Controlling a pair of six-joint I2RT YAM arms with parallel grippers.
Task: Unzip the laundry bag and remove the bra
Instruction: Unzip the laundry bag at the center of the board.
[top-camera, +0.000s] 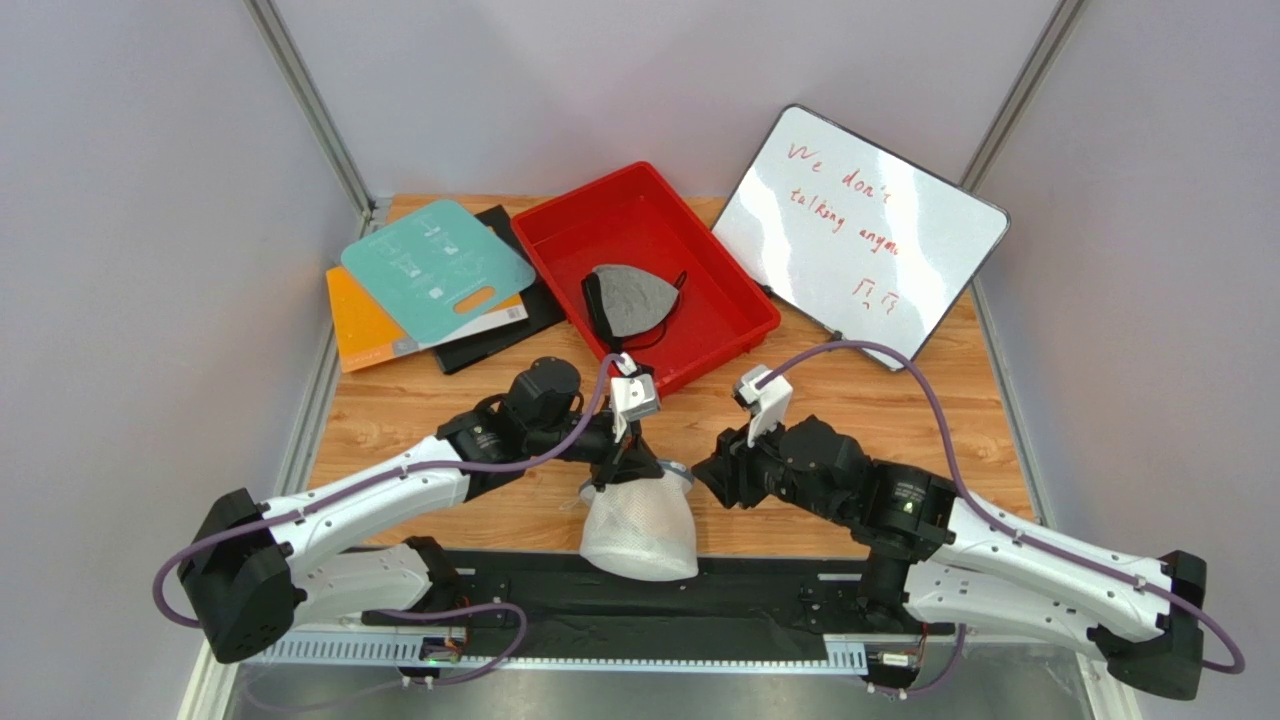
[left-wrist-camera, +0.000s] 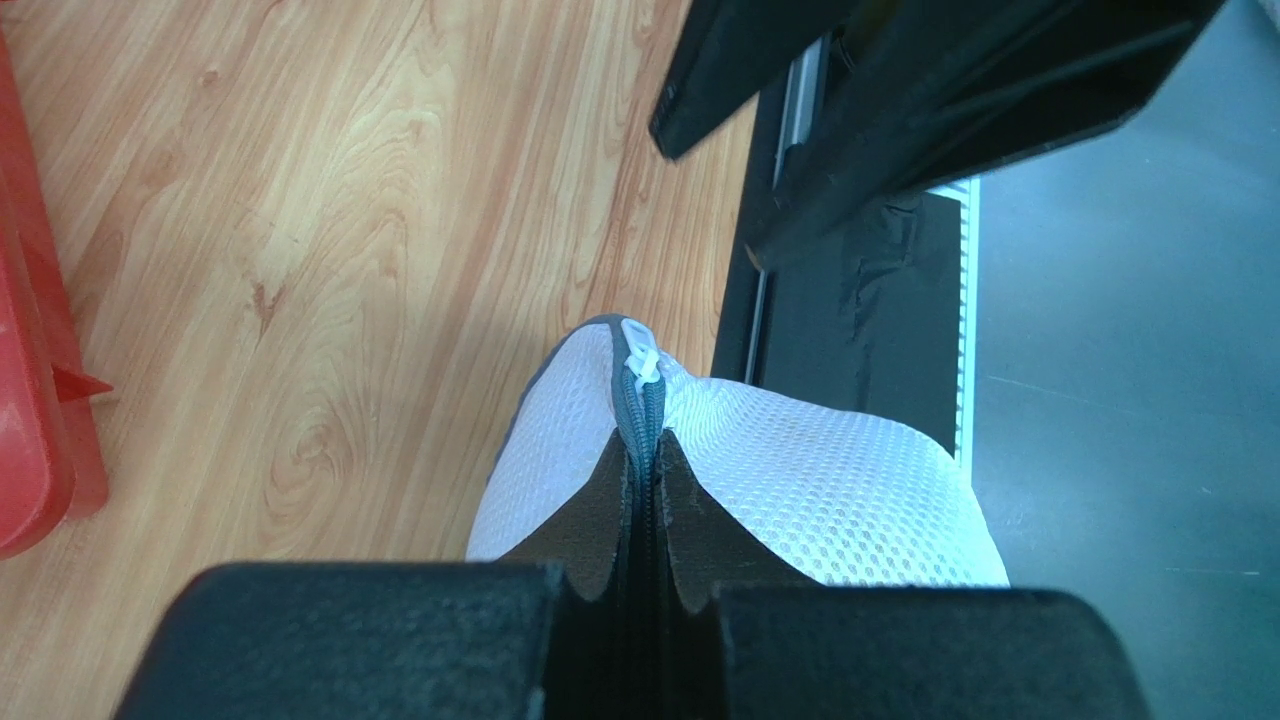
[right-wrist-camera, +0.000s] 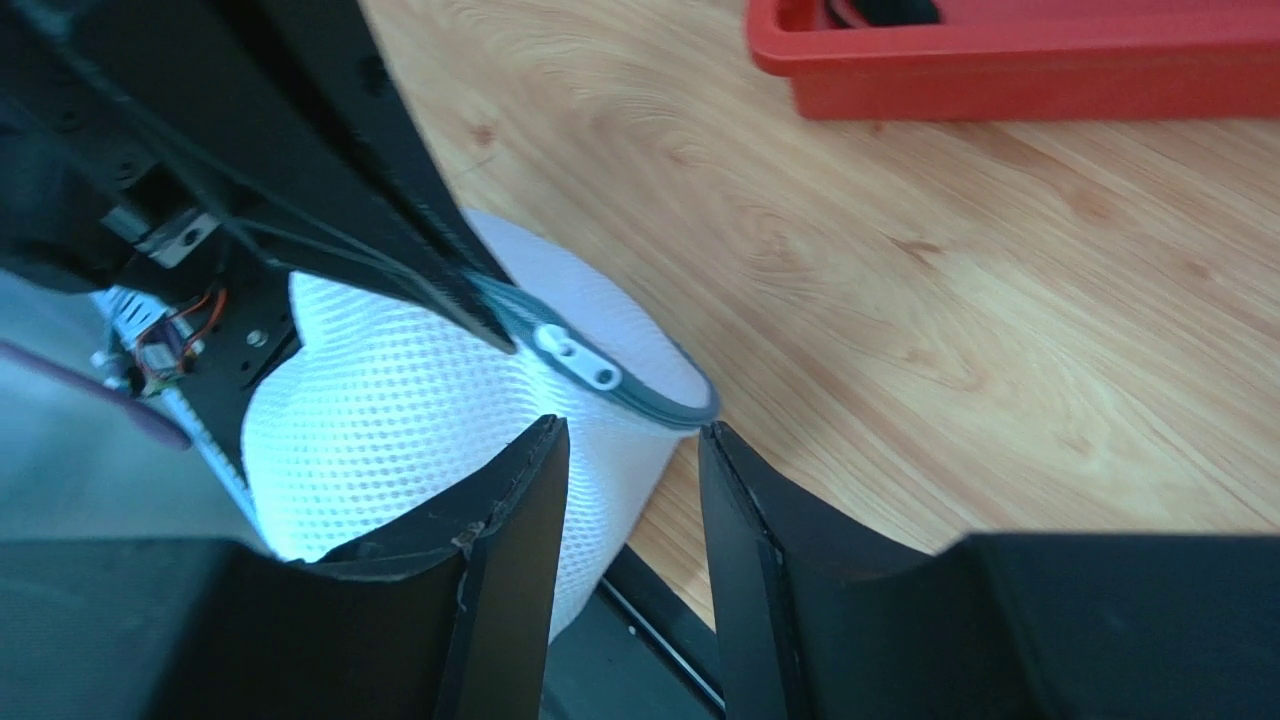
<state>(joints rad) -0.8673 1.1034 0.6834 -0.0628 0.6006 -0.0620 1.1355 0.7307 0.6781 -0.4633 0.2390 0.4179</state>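
The laundry bag, a white mesh pouch with a grey zipper band, hangs at the table's near edge. My left gripper holds it up from above. In the left wrist view that gripper is shut on the grey zipper band, just behind the white zipper pull. My right gripper is open beside the bag, with its jaws just below the band and the pull and nothing between them. The bra is visible in the top external view.
A red tray at the back centre holds a grey bra with black straps. A whiteboard leans at the back right. Teal, orange and black boards lie at the back left. A black mat runs along the near edge.
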